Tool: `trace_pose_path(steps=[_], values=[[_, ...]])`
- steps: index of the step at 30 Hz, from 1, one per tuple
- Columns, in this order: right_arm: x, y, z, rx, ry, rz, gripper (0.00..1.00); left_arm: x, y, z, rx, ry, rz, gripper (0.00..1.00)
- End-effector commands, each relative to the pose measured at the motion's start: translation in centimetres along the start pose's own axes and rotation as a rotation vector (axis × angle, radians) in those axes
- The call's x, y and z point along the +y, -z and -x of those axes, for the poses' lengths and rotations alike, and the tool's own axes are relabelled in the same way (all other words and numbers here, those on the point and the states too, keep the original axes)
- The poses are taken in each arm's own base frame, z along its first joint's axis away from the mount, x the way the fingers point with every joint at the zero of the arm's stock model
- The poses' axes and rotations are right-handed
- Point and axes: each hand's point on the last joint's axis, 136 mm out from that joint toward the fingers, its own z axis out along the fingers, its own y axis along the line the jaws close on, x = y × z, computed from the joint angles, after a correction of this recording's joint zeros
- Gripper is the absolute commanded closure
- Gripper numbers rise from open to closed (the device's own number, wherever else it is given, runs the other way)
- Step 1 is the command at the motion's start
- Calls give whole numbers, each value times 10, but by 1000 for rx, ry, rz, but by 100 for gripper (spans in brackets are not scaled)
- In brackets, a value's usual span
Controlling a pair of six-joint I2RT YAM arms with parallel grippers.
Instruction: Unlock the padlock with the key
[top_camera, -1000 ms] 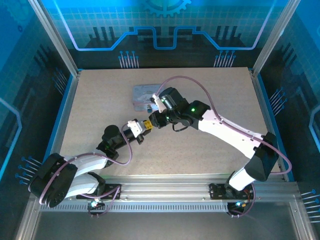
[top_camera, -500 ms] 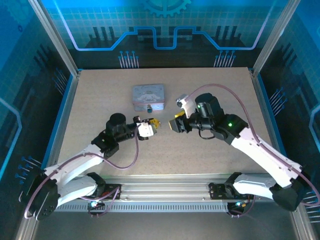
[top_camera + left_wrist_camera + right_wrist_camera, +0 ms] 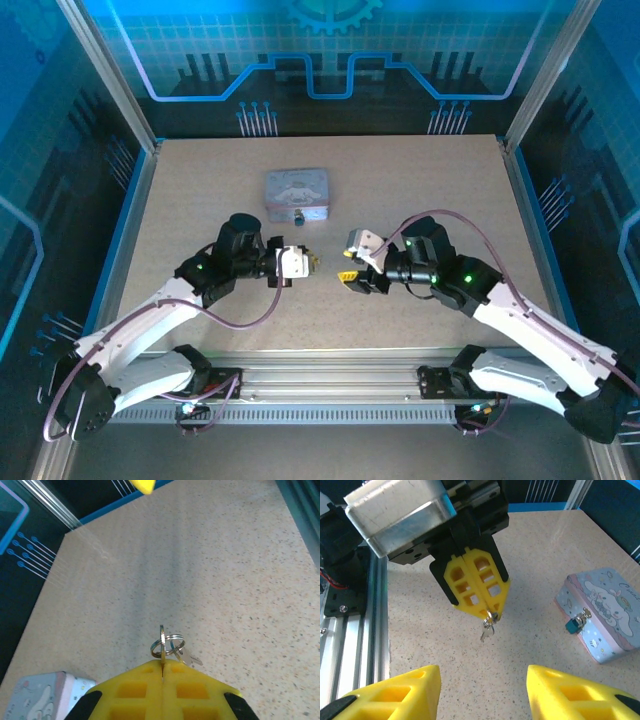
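Note:
My left gripper (image 3: 312, 262) (image 3: 163, 664) is shut on the key (image 3: 162, 642), pinched edge-on between the yellow fingertips (image 3: 140, 680). A small split ring (image 3: 170, 644) and a second small key (image 3: 189, 656) dangle from it. In the right wrist view the left gripper (image 3: 490, 611) hangs above the table with the key (image 3: 487, 628) below its tip. My right gripper (image 3: 345, 275) (image 3: 482, 680) stands open, facing the left one, a short gap apart. The padlock (image 3: 575, 624) (image 3: 298, 215), small and bluish, hangs on the front of the tin (image 3: 605, 612).
The pale cartoon-printed tin (image 3: 296, 192) (image 3: 37, 700) sits at the middle back of the speckled table (image 3: 200, 200). Aluminium rails (image 3: 330, 385) run along the near edge. Blue walls enclose the other sides.
The right gripper drew back from the left gripper, swung right and toward the near side, and now stands open. The left gripper reached further right, still holding the key.

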Motion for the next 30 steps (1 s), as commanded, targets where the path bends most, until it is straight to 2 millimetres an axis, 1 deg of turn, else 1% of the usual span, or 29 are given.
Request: trace_pose_path(steps=[1,4,6,9,13,15,17,22,27,30], values=[[5,-9,18,-30,95,34,51,-10,4,10,-24,20,-68,100],[11,-22,21,-14,140,55,53,-12,3,12,-34,39,-83,100],[15,-28,24,-14,166,65,59,-11,2,15,-42,46,-97,100],[16,-29,24,-35,185,58,69,-15,0,22,-73,43,-126,100],[14,-28,26,-47,194,40,76,-17,-8,18,-70,59,-144,100],[13,-30,24,-32,195,41,80,-15,-9,18,-63,55,-141,100],[12,-33,20,-6,186,48,80,-13,-7,21,-70,43,-132,100],[8,-34,7,50,171,41,74,-12,-3,26,-72,36,-138,100],[5,-30,5,58,169,37,73,-16,1,27,-82,41,-138,100],[6,-29,6,51,171,41,76,-18,2,25,-76,45,-139,100]])
